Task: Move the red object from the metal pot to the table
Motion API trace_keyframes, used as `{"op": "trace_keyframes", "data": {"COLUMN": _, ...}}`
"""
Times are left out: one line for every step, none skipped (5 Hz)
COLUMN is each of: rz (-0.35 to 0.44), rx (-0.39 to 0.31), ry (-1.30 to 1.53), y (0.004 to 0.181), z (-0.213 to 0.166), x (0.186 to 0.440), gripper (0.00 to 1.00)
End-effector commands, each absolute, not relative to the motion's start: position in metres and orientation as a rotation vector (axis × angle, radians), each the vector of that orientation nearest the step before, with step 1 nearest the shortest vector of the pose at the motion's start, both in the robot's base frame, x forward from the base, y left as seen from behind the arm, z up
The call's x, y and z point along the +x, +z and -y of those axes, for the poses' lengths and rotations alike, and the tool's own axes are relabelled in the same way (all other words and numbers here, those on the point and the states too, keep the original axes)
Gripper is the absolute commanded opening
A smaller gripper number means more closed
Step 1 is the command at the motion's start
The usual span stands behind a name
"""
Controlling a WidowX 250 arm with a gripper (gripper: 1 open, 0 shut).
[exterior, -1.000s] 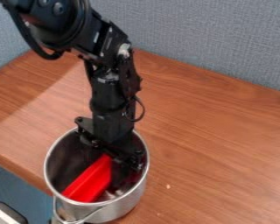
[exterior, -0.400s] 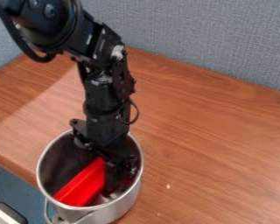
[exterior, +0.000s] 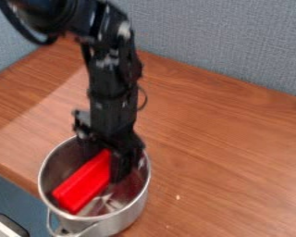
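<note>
My fingers [exterior: 114, 155], closed on the upper end of the red object [exterior: 84, 181], have it tilted inside the metal pot [exterior: 62, 159] below me, so lifting clear and setting it on the table [exterior: 225, 120] beyond remains

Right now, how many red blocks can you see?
1. The red block is in the metal pot, its upper end at the gripper. More could hide behind the arm, but none show.

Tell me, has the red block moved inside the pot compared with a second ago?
Yes. The red object has risen, its top end now near the metal pot rim.
</note>
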State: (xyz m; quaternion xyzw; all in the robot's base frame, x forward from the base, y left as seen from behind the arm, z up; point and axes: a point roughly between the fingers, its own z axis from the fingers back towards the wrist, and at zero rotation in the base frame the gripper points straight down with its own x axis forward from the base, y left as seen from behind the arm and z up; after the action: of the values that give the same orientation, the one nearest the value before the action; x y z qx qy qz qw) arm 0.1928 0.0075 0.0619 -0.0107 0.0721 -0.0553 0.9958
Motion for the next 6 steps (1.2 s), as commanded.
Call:
{"op": "trace_keyframes", "data": {"rz": -0.044, "rx": -0.005, "ry": -0.142, "y": 0.107, "z": -0.004, "x": 0.213, "gripper": 0.00}}
{"op": "trace_keyframes", "data": {"rz": 0.015, "rx": -0.006, "ry": -0.182, "y": 0.134, "z": 0.003, "x": 0.233, "gripper": 0.00}}
{"op": "trace_keyframes", "data": {"rz": 0.057, "rx": -0.022, "ry": -0.247, "y": 0.155, "z": 0.027, "x": 0.259, "gripper": 0.00}}
{"op": "trace_keyframes", "data": {"rz": 0.048, "rx": -0.050, "ry": -0.259, "y": 0.140, "z": 0.024, "x": 0.249, "gripper": 0.00}}
{"op": "trace_keyframes", "data": {"rz": 0.035, "rx": -0.037, "ry": -0.254, "y": 0.123, "z": 0.013, "x": 0.254, "gripper": 0.00}}
{"op": "trace_keyframes", "data": {"rz": 0.022, "rx": -0.070, "ry": -0.228, "y": 0.104, "z": 0.015, "x": 0.255, "gripper": 0.00}}
